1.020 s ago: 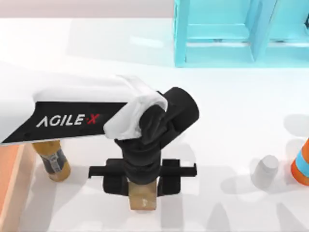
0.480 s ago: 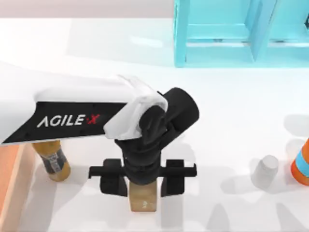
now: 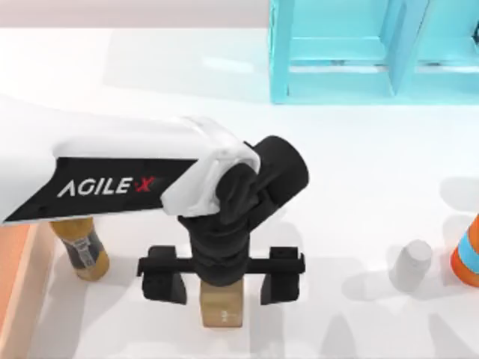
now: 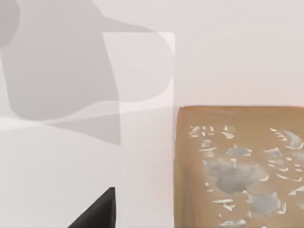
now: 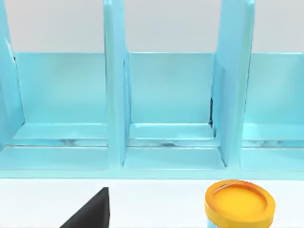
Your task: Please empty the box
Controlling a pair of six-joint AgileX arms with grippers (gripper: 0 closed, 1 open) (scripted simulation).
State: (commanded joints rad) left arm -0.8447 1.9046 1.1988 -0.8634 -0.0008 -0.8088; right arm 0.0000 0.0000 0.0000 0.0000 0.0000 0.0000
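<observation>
1. My left gripper (image 3: 221, 278) hangs over the small tan cube (image 3: 221, 307) on the white table (image 3: 352, 194), its two black fingers spread wide, one on each side of the cube and clear of its faces. I read that as a released object: nothing is clamped, and the cube stands on the table by itself.

2. In the left wrist view the cube (image 4: 240, 166) sits right under the camera, its tan top flecked with pale marks, and a black fingertip (image 4: 97, 211) stands apart from it, with bare table between them.

3. The left arm reaches in from the table's left side, its white link marked AGILEX lying almost level, the black wrist bent downward over the cube.

4. The box (image 3: 15, 280) shows as an orange strip with a lighter rim at the left edge; I cannot see what is in it.

5. A bottle (image 3: 81, 245) stands just beside the box's rim, outside it, partly under my arm.

6. I judge the cube to be set down well away from the box.

7. The right wrist view faces the turquoise shelf unit (image 5: 116, 95); I cannot tell how the right gripper's fingers stand.
</observation>
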